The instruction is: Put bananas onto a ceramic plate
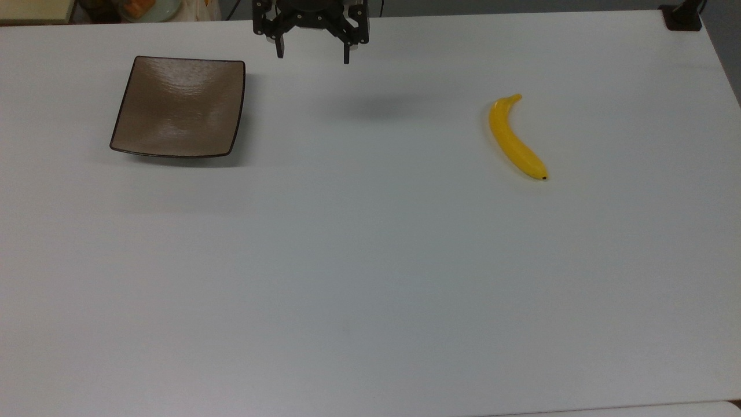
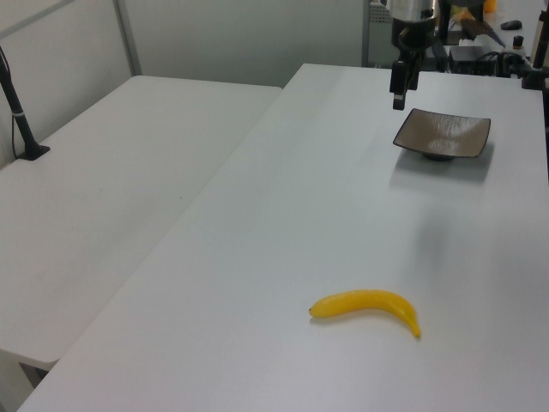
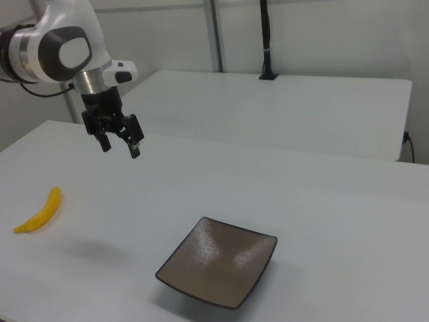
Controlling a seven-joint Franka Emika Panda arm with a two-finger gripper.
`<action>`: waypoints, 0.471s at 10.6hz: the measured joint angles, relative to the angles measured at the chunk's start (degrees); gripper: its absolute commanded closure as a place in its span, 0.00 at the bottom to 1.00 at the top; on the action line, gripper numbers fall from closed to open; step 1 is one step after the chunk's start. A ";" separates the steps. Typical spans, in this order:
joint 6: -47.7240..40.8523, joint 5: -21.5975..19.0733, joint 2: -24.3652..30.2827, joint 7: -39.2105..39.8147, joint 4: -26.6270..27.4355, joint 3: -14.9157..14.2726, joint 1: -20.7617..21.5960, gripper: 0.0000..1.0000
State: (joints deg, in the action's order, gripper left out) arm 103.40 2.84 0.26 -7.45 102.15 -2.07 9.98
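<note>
A slim yellow banana [image 1: 514, 140] lies on the white table at the top view's right, also seen low in the left view [image 2: 369, 305] and at the right view's left [image 3: 40, 211]. The square brown ceramic plate [image 1: 179, 107] sits bare at the top view's left, far right in the left view [image 2: 443, 134], bottom centre in the right view [image 3: 218, 268]. My gripper [image 1: 312, 57] [image 3: 120, 147] [image 2: 398, 87] hangs open and holding nothing above the table's far edge, between plate and banana, nearer the plate.
The white table [image 1: 359, 260] stretches wide. A second white table [image 2: 111, 206] adjoins it at the left view's left. A black post base [image 1: 683, 17] stands at the top view's top right corner. Clutter sits beyond the far edge [image 1: 139, 8].
</note>
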 measured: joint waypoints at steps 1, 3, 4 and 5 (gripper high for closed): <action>0.00 -0.57 -0.01 0.00 0.12 0.19 0.01 0.00; 0.65 -3.33 -0.28 -0.01 0.84 0.91 0.10 0.00; 2.04 -4.40 -0.47 -0.01 1.57 1.51 0.13 0.00; 3.24 -5.23 -0.69 -0.04 2.49 2.32 0.15 0.00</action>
State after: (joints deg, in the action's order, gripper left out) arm 106.63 -2.40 -0.43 -7.49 104.65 0.24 10.12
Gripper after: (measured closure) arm 0.000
